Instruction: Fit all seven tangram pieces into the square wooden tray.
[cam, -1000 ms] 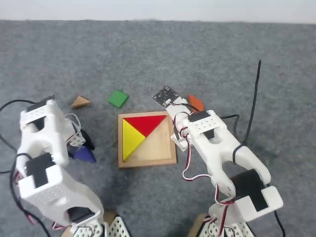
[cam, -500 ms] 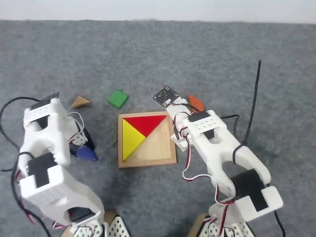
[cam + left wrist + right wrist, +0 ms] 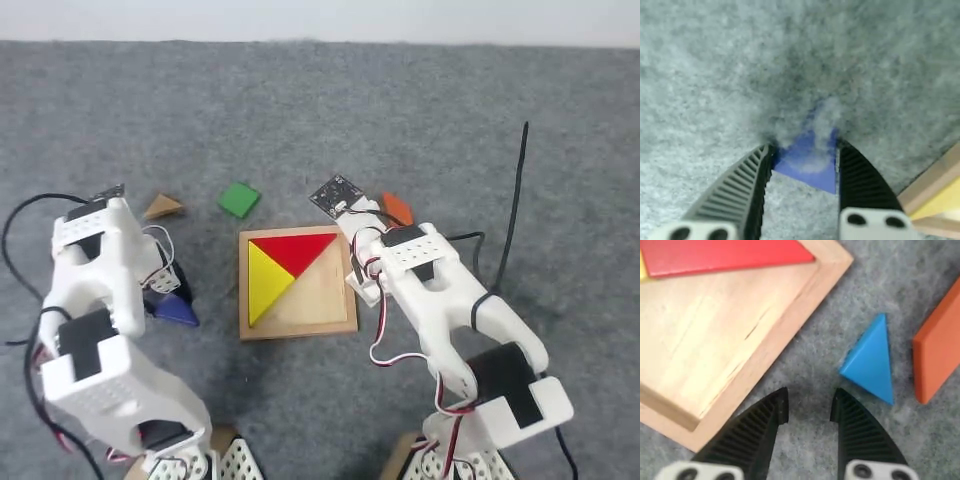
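Note:
The square wooden tray (image 3: pixel 300 322) holds a red triangle (image 3: pixel 295 249) and a yellow triangle (image 3: pixel 264 281); the rest of its floor is bare. My left gripper (image 3: pixel 802 150) is low on the carpet to the tray's left, part open around a dark blue triangle (image 3: pixel 807 165) with a finger on each side. My right gripper (image 3: pixel 809 400) is open over the carpet just outside the tray's right rim (image 3: pixel 805 305), holding nothing. A light blue triangle (image 3: pixel 871 360) and an orange piece (image 3: pixel 937 347) lie just beyond its fingertips.
A green square (image 3: pixel 238 198) and a tan triangle (image 3: pixel 162 206) lie on the grey carpet behind and left of the tray. The orange piece (image 3: pixel 397 208) sits behind the tray's right corner. A tray corner (image 3: pixel 935 182) shows in the left wrist view.
The left arm has shifted slightly to the right and the dark blue triangle has moved a little with it. The right arm has kept still.

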`<act>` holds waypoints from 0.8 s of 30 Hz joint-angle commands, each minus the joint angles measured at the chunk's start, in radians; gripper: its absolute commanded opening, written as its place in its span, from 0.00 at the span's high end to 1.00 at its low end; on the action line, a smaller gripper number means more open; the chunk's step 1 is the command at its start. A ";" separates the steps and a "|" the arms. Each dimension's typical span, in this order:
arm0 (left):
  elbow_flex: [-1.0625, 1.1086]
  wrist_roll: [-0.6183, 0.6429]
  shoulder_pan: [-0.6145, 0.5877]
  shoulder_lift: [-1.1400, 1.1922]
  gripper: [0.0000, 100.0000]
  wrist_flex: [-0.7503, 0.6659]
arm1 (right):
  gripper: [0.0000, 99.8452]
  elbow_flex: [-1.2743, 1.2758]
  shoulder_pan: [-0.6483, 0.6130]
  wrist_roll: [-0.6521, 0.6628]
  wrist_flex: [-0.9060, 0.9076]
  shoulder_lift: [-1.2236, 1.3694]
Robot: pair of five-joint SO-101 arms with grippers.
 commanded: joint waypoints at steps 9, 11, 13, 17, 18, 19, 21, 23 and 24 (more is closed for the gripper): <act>0.268 0.014 0.008 -0.356 0.89 -0.100 | 0.84 -0.032 -0.007 0.011 0.008 -0.015; 0.294 0.015 0.008 -0.416 0.88 -0.101 | 0.84 -0.032 -0.007 0.011 0.008 -0.015; 0.305 0.017 0.008 -0.457 0.88 -0.101 | 0.84 -0.032 -0.007 0.011 0.008 -0.015; 0.298 0.046 0.009 -0.479 0.88 -0.101 | 0.84 -0.032 -0.007 0.011 0.008 -0.015; 0.298 0.046 0.011 -0.483 0.88 -0.103 | 0.84 -0.032 -0.007 0.011 0.008 -0.015; 0.298 0.046 0.011 -0.485 0.88 -0.103 | 0.84 -0.032 -0.007 0.011 0.008 -0.015; 0.297 0.046 0.011 -0.485 0.88 -0.103 | 0.84 -0.032 -0.007 0.011 0.008 -0.015; 0.283 0.048 0.012 -0.485 0.88 -0.097 | 0.84 -0.032 -0.007 0.011 0.008 -0.015; 0.268 0.048 0.012 -0.485 0.88 -0.094 | 0.84 -0.032 -0.007 0.011 0.008 -0.015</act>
